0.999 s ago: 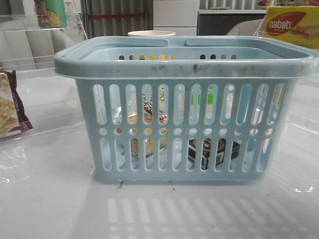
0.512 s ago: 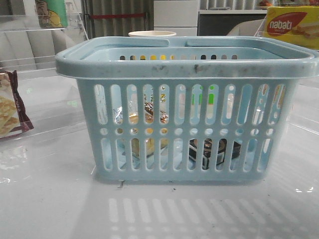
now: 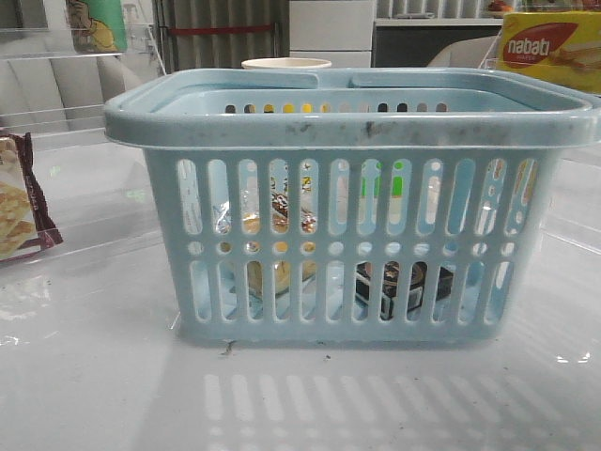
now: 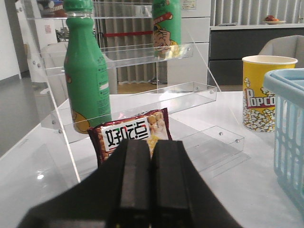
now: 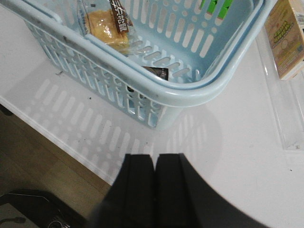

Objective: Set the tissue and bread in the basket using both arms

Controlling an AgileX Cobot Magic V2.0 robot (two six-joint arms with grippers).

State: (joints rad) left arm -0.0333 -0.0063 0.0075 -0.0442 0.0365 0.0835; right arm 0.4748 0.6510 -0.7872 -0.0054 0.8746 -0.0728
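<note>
The pale blue basket (image 3: 352,122) stands in the middle of the white table. The bread (image 3: 279,218) in its clear bag shows through the slots at the basket's left; in the right wrist view the bread (image 5: 105,23) lies inside the basket (image 5: 190,92). The black tissue packet (image 3: 404,287) lies on the basket's floor at the right, and its corner (image 5: 156,72) shows in the right wrist view. My left gripper (image 4: 151,147) is shut and empty, left of the basket. My right gripper (image 5: 154,159) is shut and empty, above the table by the basket's corner. Neither gripper shows in the front view.
A maroon-edged cracker packet (image 4: 130,135) and a green bottle (image 4: 87,76) sit on clear acrylic shelves (image 4: 156,95) at the left. A popcorn cup (image 4: 261,92) stands behind the basket. A yellow nabati box (image 3: 549,49) sits at the back right. The table's front edge (image 5: 57,142) is near my right gripper.
The whole view has shifted a hair to the right between the oldest frame and now; nothing in it has visibly moved.
</note>
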